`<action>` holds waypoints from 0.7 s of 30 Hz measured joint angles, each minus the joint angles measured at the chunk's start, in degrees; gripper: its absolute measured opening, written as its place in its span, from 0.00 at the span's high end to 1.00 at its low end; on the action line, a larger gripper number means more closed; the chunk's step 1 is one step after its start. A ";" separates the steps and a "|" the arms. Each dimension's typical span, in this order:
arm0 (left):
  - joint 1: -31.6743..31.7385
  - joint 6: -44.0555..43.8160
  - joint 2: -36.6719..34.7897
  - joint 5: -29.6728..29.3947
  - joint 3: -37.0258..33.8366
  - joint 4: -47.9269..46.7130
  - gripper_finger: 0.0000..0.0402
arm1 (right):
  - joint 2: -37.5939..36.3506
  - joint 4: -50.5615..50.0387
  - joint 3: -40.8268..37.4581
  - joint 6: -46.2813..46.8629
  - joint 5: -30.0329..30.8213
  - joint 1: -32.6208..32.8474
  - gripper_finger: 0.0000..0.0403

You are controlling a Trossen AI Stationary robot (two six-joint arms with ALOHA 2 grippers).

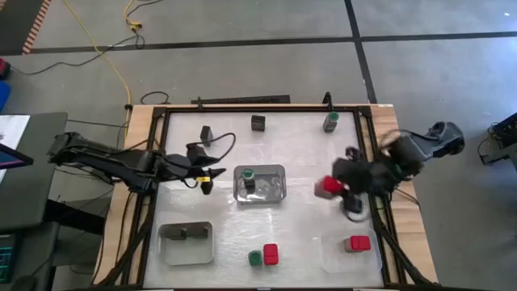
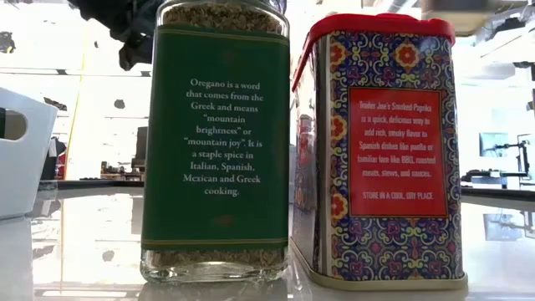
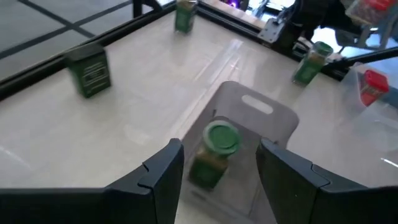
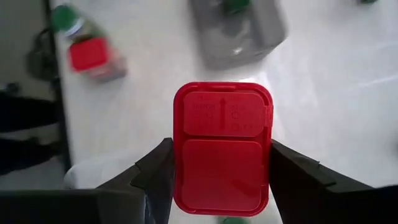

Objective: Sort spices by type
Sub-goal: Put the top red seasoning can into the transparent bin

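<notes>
We see right gripper (image 4: 221, 180) clamping boxy red-lidded tin (image 4: 222, 148); left gripper (image 3: 219, 171) parted, empty, in the air left of round green-lidded jar (image 3: 214, 152) in glossy tray (image 3: 273, 118)

The high view looks straight down on the whole table (image 1: 307, 153). The low view sits at table height, very close behind a green jar (image 2: 216, 142) and red-topped tin (image 2: 380, 150). Each wrist view looks past its own fingers; both share the middle tray (image 3: 273, 115)
</notes>
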 joint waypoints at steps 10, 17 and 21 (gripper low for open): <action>-2.71 -0.08 8.40 -0.04 4.53 -0.24 0.52 | -1.95 1.54 -11.22 7.42 -0.07 17.33 0.41; -3.86 -0.83 8.85 -0.08 5.02 -0.31 0.52 | 5.84 5.44 -11.81 11.72 -0.13 22.70 0.41; -4.38 -0.83 8.80 -0.09 5.02 -0.62 0.52 | 10.66 8.86 -11.81 13.32 -2.32 23.16 0.41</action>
